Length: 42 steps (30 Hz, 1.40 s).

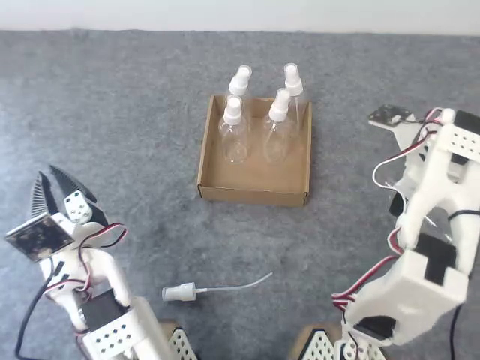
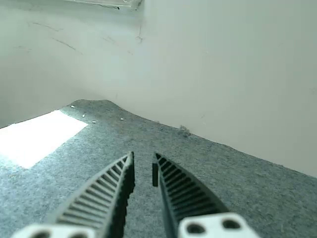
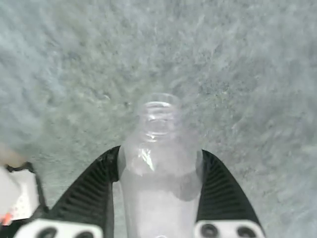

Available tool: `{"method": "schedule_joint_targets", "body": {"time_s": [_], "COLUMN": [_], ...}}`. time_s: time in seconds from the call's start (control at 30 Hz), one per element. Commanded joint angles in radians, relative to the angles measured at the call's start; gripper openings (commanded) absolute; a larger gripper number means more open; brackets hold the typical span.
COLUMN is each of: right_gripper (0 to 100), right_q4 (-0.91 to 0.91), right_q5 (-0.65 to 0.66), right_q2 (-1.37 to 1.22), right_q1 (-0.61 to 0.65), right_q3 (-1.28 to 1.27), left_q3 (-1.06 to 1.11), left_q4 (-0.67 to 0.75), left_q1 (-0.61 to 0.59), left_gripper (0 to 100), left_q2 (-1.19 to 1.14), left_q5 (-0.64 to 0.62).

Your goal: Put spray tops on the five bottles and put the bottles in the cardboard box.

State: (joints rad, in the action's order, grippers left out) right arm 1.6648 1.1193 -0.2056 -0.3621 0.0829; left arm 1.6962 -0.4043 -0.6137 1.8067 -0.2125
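Grey felt-covered counter [image 1: 112,112]. The cardboard box [image 1: 253,178] sits open near the middle, toward the far edge. We count four bottles upright at its far end, each with a spray top: two forward [image 1: 234,135] [image 1: 277,131] and two behind them by the far wall [image 1: 241,79] [image 1: 292,79]. One loose spray top [image 1: 180,292] lies on its side on the counter, well apart from the box on the near side, between the two arm bases, with its thin dip tube trailing toward the right arm [image 1: 431,195]. The right gripper [image 3: 159,152] is clamped around a clear bottle [image 3: 158,124] just below the shoulder; the threaded neck is bare and open, above the felt. The left gripper [image 2: 143,156] sits at the counter's left side, its jaws parted only a little, with nothing between them, pointing toward the far wall.
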Motion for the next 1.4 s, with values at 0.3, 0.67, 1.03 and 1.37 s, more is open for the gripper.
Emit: {"method": "schedule_joint_targets", "body": {"time_s": [0.3, 0.67, 1.03, 1.37], "right_gripper": [4.9, 5.0, 5.2, 5.3], "right_q4": [0.119, 0.116, 0.036, -0.133], "right_q5": [-0.330, -0.499, -0.681, -0.852], "right_q2": [0.289, 0.443, 0.671, 0.828], "right_q1": [0.071, 0.122, 0.277, 0.346], "right_q3": [0.008, -0.121, -0.330, -0.514], "left_q3": [-0.012, -0.012, -0.012, -0.012], "left_q4": [0.008, 0.008, 0.008, 0.008], "left_q1": [0.005, 0.003, 0.003, 0.003], "left_gripper": [6, 6, 6, 6], "left_q2": [0.017, 0.017, 0.017, 0.017], "left_q5": [0.015, 0.015, 0.015, 0.015]}}
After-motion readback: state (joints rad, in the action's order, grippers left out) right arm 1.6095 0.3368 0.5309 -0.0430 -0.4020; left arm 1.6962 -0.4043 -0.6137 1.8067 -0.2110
